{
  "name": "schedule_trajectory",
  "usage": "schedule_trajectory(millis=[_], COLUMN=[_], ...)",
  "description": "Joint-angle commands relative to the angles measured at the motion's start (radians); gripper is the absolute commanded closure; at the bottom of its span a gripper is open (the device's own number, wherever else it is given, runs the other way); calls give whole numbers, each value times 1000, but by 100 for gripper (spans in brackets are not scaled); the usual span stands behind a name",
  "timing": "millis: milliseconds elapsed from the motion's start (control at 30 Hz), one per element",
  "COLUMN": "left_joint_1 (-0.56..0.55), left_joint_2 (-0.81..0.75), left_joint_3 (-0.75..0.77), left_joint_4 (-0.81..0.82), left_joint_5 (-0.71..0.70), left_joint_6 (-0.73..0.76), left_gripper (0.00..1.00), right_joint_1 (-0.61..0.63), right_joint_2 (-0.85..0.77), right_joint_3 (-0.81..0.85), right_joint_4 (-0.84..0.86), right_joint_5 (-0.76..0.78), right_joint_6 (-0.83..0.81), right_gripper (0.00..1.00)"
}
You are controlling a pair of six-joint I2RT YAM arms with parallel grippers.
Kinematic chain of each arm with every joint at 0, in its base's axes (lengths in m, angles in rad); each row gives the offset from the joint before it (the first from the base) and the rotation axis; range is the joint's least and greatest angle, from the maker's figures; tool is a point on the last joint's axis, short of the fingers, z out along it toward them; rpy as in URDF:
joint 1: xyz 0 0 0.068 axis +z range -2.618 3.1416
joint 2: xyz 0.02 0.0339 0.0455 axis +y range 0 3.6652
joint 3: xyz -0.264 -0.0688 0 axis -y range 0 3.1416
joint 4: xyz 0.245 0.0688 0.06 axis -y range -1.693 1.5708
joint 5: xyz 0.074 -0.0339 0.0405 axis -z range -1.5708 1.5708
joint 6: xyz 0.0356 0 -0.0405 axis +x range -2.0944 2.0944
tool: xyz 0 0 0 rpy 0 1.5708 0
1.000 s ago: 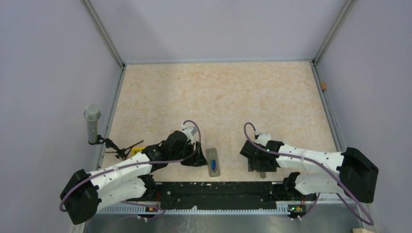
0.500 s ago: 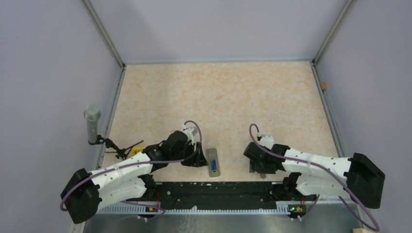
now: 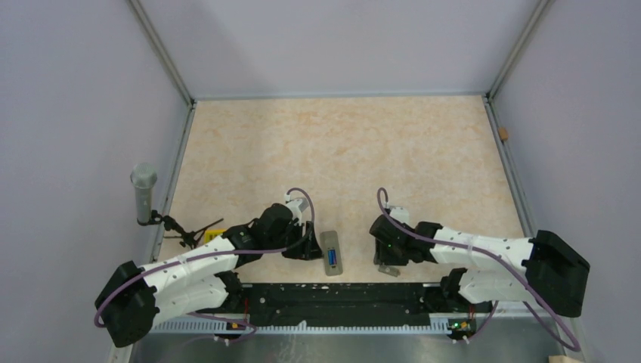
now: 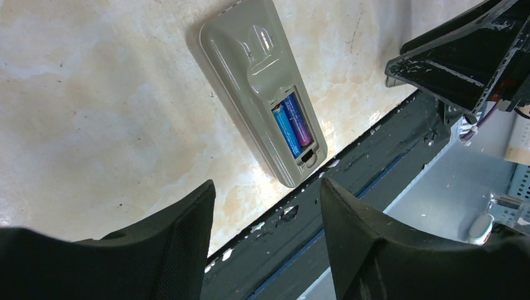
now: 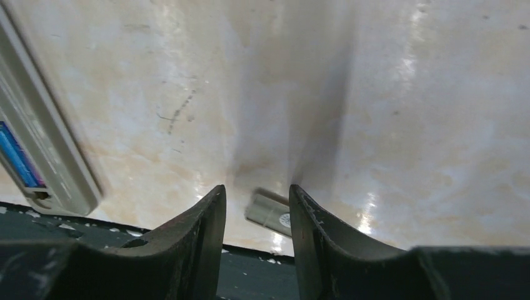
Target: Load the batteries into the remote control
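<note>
remote control [image 4: 253,75] lies back-up on the table [image 3: 340,151] between the two arms, near the front edge. Both batteries [image 4: 291,124] sit side by side in the open bay, look seated, so loading reads as basically done and the door is what's left. Left gripper [image 4: 267,185] hovers just beside the remote, fingers spread, holding nothing. Right gripper [image 5: 256,187] is low over the small grey cover piece [image 5: 270,212]; fingers stand a narrow gap apart, cover seen through the gap, no visible pinch. The cover lies flat right at the table edge next to the black rail [image 3: 340,295], well clear of the remote. To do this well: centre the tips over the cover, come straight down, pinch across its short width, and don't nudge it off the edge. The right wrist view is blurred, so the cover's orientation is unclear; check it before closing. The left could steady the remote for the door fit.
</note>
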Motion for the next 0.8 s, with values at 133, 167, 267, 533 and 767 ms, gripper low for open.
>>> schedule_trajectory(millis=[133, 167, 267, 533, 767], left_joint_1=[3, 3, 3, 3, 2], left_joint_2=[-15, -17, -16, -14, 1], left_joint_3=[24, 24, 25, 28, 32], left_joint_4=[28, 28, 28, 27, 31], left_joint_5=[3, 2, 1, 4, 7], left_joint_6=[7, 4, 3, -3, -5], left_gripper=[36, 36, 36, 35, 34], right_joint_1=[14, 16, 16, 18, 32], right_joint_2=[156, 161, 152, 104, 54], right_joint_3=[25, 36, 65, 91, 62], right_joint_4=[15, 3, -24, -136, -196], right_joint_5=[-31, -15, 3, 16, -32], right_joint_6=[-52, -60, -79, -134, -149], right_gripper=[59, 58, 54, 48, 46])
